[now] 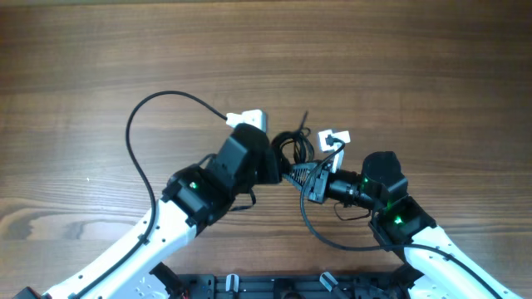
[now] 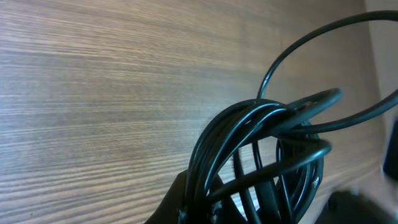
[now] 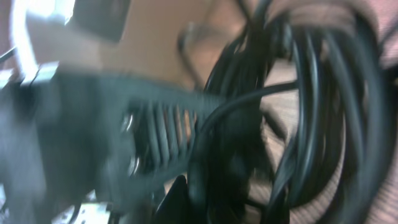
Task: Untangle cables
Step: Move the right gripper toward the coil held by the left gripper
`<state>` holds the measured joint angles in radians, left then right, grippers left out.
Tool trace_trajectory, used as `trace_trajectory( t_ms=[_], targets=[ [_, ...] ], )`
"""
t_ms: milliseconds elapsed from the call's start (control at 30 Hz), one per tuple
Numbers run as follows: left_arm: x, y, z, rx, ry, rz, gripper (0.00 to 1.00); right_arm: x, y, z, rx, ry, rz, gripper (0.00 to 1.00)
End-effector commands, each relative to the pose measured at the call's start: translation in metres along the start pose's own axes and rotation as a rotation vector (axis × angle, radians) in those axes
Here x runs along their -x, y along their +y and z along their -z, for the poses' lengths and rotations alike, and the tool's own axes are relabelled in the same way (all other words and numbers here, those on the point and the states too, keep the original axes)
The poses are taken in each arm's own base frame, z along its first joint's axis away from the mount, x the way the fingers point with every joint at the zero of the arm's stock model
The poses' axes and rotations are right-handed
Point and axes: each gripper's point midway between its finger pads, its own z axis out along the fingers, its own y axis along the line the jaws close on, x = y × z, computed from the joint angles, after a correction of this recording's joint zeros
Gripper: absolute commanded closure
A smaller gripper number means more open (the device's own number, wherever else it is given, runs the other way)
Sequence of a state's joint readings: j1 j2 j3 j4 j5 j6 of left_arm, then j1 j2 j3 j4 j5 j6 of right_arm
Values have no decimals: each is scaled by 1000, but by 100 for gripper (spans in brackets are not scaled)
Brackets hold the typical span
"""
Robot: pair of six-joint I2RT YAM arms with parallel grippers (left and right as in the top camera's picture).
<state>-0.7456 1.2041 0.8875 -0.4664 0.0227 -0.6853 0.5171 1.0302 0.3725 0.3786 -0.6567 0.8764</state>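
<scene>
The cables [image 1: 293, 146] form one small black knotted bundle at the table's middle, between both arms. My left gripper [image 1: 278, 166] comes at it from the left and is shut on several strands. In the left wrist view those strands [image 2: 249, 143] rise in loops out of my left gripper [image 2: 198, 214]. My right gripper [image 1: 306, 181] meets the bundle from the right and is shut on it. The right wrist view is blurred. It shows thick loops of the cables [image 3: 311, 93], a ribbed finger of my left gripper, and my right gripper [image 3: 205, 199] closed around dark strands.
Two white cameras sit on my grippers, one at the left [image 1: 248, 120], one at the right [image 1: 335, 139]. A long thin cord [image 1: 129, 137] arcs from the left camera out over the wooden table [image 1: 399, 66]. A black rail [image 1: 274, 286] runs along the front edge.
</scene>
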Motion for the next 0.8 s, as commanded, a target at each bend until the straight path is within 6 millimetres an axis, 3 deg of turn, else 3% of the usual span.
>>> trace_trajectory(
  t_ms=[0, 167, 267, 400, 433, 500, 567, 667, 767],
  targets=[
    [-10, -10, 3, -6, 7, -121, 96, 27, -11, 1, -82, -128, -67, 95],
    [-6, -1, 5, 46, -24, -122, 96, 22, -39, 5, -202, -155, -220, 95],
    [-7, -4, 6, 32, -15, -136, 96, 27, -39, 5, -202, -184, -272, 95],
    [-40, -47, 12, -244, 142, -357, 96, 35, -47, 9, -243, -235, -238, 95],
    [-41, -47, 13, -245, 150, -359, 96, 36, -46, 9, -244, -239, -215, 91],
    [-39, -43, 14, -234, 149, -342, 96, 39, -44, 9, -241, -244, -172, 62],
    [-27, -39, 19, -228, 117, -275, 96, 40, -36, 12, -211, -240, -163, 44],
    [3, -19, 27, -190, 42, -173, 96, 44, -5, 24, -99, -217, -67, 30],
    [27, 8, 29, -134, -11, -86, 96, 45, 20, 41, -25, -211, 69, 23]
  ],
)
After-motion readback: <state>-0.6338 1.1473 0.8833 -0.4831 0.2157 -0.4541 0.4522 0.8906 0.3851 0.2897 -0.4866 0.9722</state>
